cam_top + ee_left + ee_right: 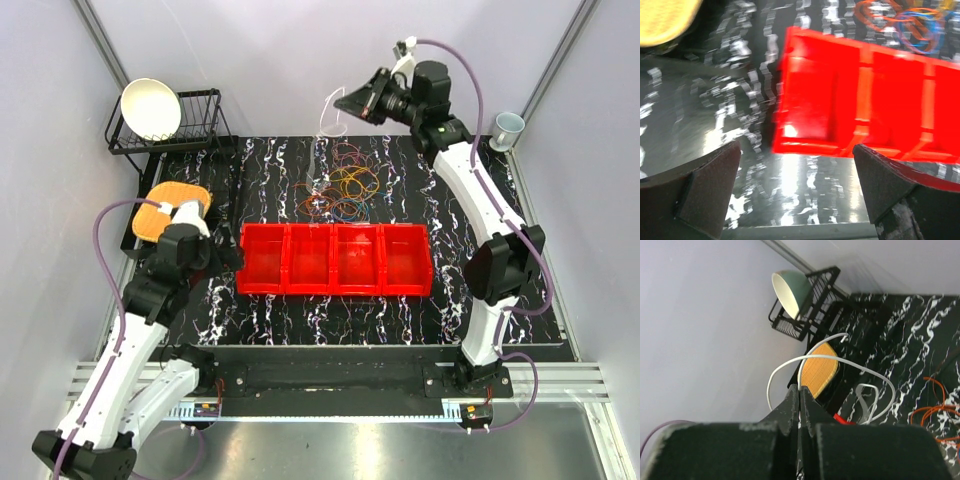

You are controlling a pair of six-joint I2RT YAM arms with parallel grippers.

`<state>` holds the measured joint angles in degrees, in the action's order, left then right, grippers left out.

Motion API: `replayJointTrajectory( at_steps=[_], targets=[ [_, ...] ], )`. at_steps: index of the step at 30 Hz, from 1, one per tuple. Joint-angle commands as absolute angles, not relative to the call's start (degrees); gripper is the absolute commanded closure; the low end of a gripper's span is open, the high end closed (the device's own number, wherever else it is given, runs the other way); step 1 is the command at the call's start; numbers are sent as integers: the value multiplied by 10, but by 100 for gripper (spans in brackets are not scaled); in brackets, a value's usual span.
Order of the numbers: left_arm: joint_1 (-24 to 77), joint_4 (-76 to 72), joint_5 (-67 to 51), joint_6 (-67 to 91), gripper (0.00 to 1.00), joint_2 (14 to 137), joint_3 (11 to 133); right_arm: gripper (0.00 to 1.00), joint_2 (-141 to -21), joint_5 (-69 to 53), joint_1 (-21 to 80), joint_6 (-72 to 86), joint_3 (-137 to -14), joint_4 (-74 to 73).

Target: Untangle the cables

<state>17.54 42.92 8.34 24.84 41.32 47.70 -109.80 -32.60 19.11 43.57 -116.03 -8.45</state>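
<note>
A tangle of thin coiled cables (345, 185), orange, red, yellow and blue, lies on the black marbled table behind the red bin. My right gripper (345, 103) is raised above the back of the table. It is shut on a white cable (328, 112), which loops out from the closed fingertips (794, 399) in the right wrist view (785, 362) and hangs toward the pile. My left gripper (235, 258) is open and empty, well above the table at the left end of the red bin (830, 100). Orange and blue cables (912, 22) show beyond the bin.
The red bin (335, 260) with several compartments spans the middle of the table. A black wire rack (190, 125) holding a white bowl (152, 108) stands back left. An orange pad (170, 205) lies near the left arm. A mug (508, 128) sits back right.
</note>
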Motion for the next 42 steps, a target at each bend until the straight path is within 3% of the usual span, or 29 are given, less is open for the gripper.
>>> replayJointTrajectory(
  at_steps=[1,19,27,42],
  targets=[
    [199,323,4,236,6,455,539,100,-1042,-368,201,431,-1121,-67],
    [279,94,-93,219,11,694,775,100,-879,-374,203,410,-967,-136],
    [340,45,-132,218,11,728,802,100,-852,-395,207,432,-937,-124],
    [378,45,-32,178,12,727,782,100,-831,-402,209,437,-930,-120]
  ],
)
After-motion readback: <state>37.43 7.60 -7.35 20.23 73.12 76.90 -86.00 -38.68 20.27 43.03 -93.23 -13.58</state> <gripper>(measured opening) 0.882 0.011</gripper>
